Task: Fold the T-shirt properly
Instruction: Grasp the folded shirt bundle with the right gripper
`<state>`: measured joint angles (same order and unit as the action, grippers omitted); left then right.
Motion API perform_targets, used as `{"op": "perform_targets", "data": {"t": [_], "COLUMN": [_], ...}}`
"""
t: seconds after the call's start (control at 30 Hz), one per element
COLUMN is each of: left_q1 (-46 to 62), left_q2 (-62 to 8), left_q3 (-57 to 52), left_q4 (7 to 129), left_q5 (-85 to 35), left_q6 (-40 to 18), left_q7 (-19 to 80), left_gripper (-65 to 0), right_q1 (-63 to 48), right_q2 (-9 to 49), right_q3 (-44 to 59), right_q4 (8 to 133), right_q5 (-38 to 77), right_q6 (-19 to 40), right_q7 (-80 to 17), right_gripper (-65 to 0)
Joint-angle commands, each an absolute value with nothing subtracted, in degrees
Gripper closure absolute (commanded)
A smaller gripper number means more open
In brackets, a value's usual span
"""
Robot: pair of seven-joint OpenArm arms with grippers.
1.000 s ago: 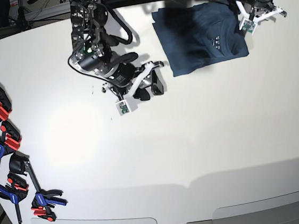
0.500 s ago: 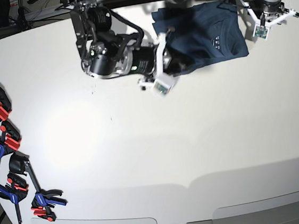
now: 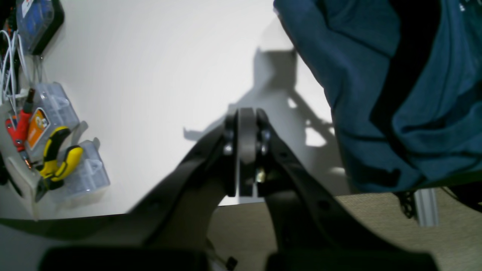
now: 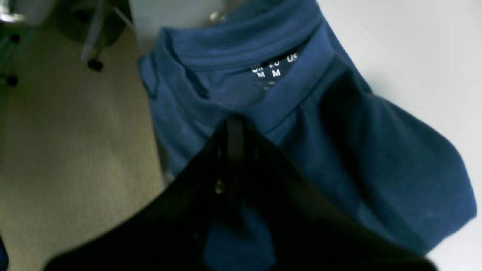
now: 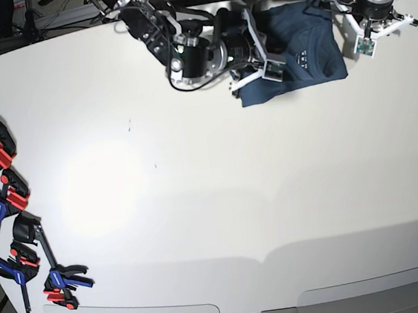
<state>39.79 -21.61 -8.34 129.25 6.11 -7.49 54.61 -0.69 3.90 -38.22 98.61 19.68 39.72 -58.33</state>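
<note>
1. T-shirt (image 5: 299, 53) sits folded into a compact block at the far edge of the tabletop (image 5: 221, 200), collar side overhanging the edge in the right wrist view.
2. Right hand (image 4: 230, 130) is clenched, fingers pressed flat together above the collar area; no cloth visibly pinched between them.
3. Left hand (image 3: 246, 128) also clenched, empty, parked over bare tabletop just beside the shirt's edge.
4. Judgement: both hands closed and holding nothing suggests the fold is essentially done, or they're set to press and smooth.
5. Neck label (image 4: 274, 68) reads "M" twice, "US" above; the rest is too blurred.
6. Clamps (image 5: 7, 196) lie well apart along the other edge.
</note>
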Motion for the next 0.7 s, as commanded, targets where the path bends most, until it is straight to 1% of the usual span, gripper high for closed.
{"op": "perform_targets", "data": {"t": [0.0,0.17,0.37,0.4,0.47,0.57,0.67], "left_q1": [40.1,40.1,40.1,40.1,40.1,40.1,40.1], "left_q2": [-22.1,-22.1,-22.1,-22.1,-22.1,-22.1,-22.1], "left_q3": [-8.6,-8.6,-8.6,-8.6,-8.6,-8.6,-8.6], "left_q4": [130.3,130.3,130.3,130.3,130.3,130.3,130.3], "left_q5": [6.6,6.4,6.4,6.4,6.4,6.4,6.4], "left_q6": [-6.8,-6.8,-5.4,-5.4,-5.4,-5.4,-5.4], "left_q7": [53.9,53.9,53.9,53.9,53.7,53.4,53.4], "left_gripper": [0.0,0.0,0.0,0.0,0.0,0.0,0.0], "right_q1": [0.9,4.6,5.7,5.7,5.7,5.7,5.7], "right_q2": [3.4,1.7,0.8,0.8,0.8,0.8,0.8], "right_q3": [-38.5,-39.3,-39.2,-38.9,-37.6,-33.1,-26.0], "right_q4": [97.9,88.8,83.3,83.3,83.3,83.3,83.3], "right_q5": [20.5,20.3,12.7,10.9,8.4,6.0,6.0], "right_q6": [40.0,40.0,40.0,39.4,35.7,32.4,31.3], "right_q7": [-57.2,-57.2,-56.2,-56.3,-56.3,-56.1,-56.1], "right_gripper": [0.0,0.0,0.0,0.0,0.0,0.0,0.0]}}
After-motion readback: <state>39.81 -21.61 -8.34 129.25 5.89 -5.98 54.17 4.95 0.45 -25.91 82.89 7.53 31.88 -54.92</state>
